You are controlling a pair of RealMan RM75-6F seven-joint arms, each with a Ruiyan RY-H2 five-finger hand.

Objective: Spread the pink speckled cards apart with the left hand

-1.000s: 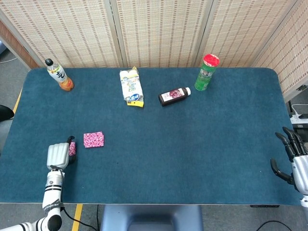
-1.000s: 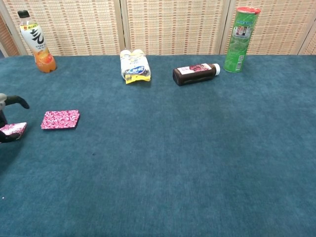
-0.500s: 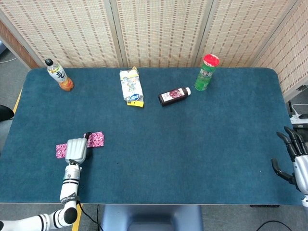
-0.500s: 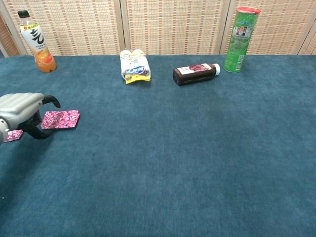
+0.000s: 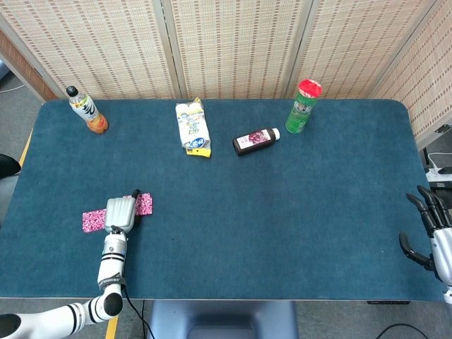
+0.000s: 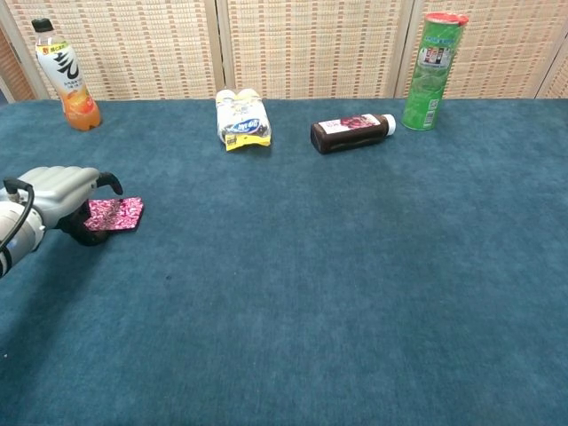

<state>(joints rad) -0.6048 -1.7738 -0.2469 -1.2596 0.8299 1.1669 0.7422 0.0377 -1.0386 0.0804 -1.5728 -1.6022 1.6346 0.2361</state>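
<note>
Pink speckled cards (image 5: 144, 204), two showing, lie under the left hand (image 5: 120, 212), fingers curled on them; grip unclear. Right hand (image 5: 432, 224) open. Two bottles are well beyond.

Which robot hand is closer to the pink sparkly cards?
The left hand is closer: it sits right over the pink speckled cards near the table's left side. The right hand is far off at the table's right edge.

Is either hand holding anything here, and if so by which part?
Nothing visibly held. The left hand sits between two pink speckled cards; its contact is unclear. The right hand is empty.
</note>
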